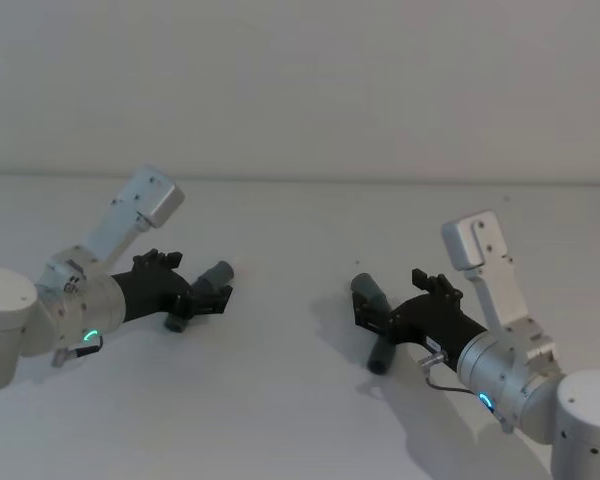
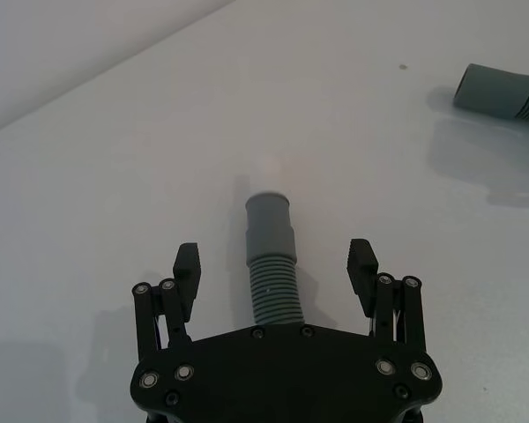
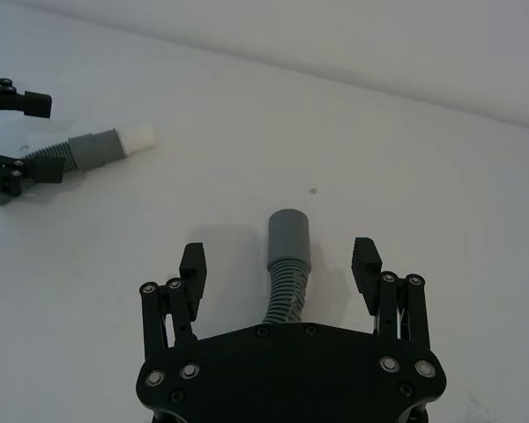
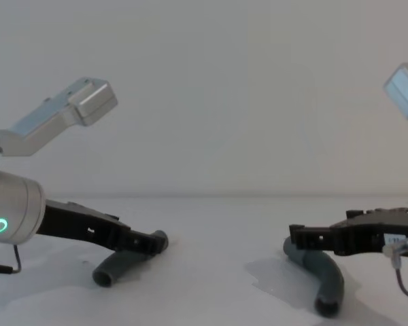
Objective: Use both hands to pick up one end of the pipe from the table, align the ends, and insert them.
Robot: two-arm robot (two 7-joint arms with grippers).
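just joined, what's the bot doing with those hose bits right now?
Both arms are down at the table, one per hose piece. The left gripper straddles the left pipe piece, fingers open on either side, not yet clamped. The right gripper does the same over the right pipe piece. Both pieces appear to rest on the table, well apart, so nothing is lifted, aligned or joined yet.

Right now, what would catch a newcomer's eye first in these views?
On the white table, the left gripper sits open astride one bent grey pipe piece at the left. The right gripper mirrors it at the right, open astride the other pipe piece. The two pieces lie well apart, unjoined.
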